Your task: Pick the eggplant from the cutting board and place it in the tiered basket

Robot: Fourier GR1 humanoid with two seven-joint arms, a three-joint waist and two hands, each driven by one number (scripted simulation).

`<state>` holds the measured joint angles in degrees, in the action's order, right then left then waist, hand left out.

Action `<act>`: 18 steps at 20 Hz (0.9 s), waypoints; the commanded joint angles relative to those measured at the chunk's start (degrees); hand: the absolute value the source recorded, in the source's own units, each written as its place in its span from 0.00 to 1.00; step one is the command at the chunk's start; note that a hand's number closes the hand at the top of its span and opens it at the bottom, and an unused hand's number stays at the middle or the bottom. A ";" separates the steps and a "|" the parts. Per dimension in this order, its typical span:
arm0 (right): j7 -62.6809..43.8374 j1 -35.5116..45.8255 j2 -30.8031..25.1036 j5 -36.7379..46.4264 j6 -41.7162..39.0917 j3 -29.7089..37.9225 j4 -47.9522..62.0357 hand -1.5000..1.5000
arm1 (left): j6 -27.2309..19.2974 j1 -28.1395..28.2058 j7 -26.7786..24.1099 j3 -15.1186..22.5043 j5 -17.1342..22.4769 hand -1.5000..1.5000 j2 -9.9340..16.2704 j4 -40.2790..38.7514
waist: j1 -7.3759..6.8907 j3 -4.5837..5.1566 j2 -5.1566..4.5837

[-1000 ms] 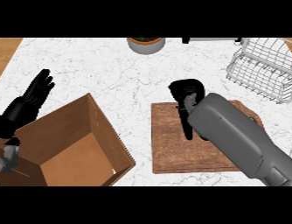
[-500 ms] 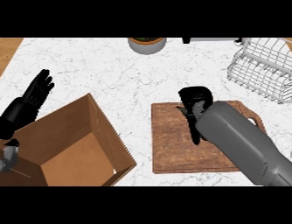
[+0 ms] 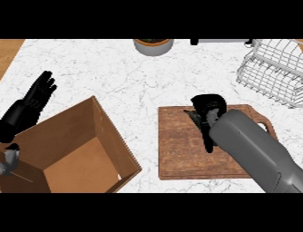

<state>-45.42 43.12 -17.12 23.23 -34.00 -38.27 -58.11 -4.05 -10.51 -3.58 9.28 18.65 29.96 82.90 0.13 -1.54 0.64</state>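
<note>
The dark eggplant [image 3: 203,134] with a green stem end lies lengthwise on the brown cutting board [image 3: 181,154], partly hidden by my right forearm. My right hand [image 3: 208,104] sits over its far end, fingers curled down round it. The white wire tiered basket [image 3: 279,72] stands at the far right, well apart from the board. At the left edge my left hand [image 3: 36,96] rests open, fingers up, holding nothing.
An open cardboard box [image 3: 67,154] stands at the lower left, close to the board's left edge. A grey plant pot sits at the back centre. White marble counter [image 3: 127,81] lies between board and basket.
My right hand has moved a little right and toward me, settling lower over the eggplant's far end. The eggplant has not shifted with it. The left hand has not moved.
</note>
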 commanded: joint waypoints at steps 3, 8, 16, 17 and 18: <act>1.65 -3.09 2.91 1.60 3.69 -0.36 1.28 0.00 | -1.01 2.21 -0.79 6.91 -1.37 0.50 -8.94 -1.02 | 0.17 1.54 -0.90; 10.12 -3.48 1.43 3.07 9.57 1.14 -0.81 1.00 | 1.48 2.03 -2.76 5.63 -0.84 0.50 -8.32 -4.62 | 0.74 1.57 -1.19; 13.79 -4.90 1.42 6.09 12.44 0.43 0.16 1.00 | 0.47 4.22 -3.37 6.05 -2.34 0.50 -9.21 -2.55 | 0.09 1.58 -0.92; 11.46 -3.58 3.89 6.58 12.89 0.41 1.07 1.00 | 0.31 2.71 -0.77 6.10 -1.28 0.50 -9.68 -1.49 | -0.10 1.57 -0.93; 12.49 -2.86 3.43 6.70 12.44 0.79 2.14 1.00 | -0.96 3.02 -0.75 6.31 -2.37 0.50 -9.85 -0.57 | -0.41 1.55 -0.92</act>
<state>-33.52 39.24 -14.75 28.74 -22.62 -37.75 -57.46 -3.26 -10.62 -2.92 8.55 17.84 29.22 83.35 -0.30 -1.53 0.66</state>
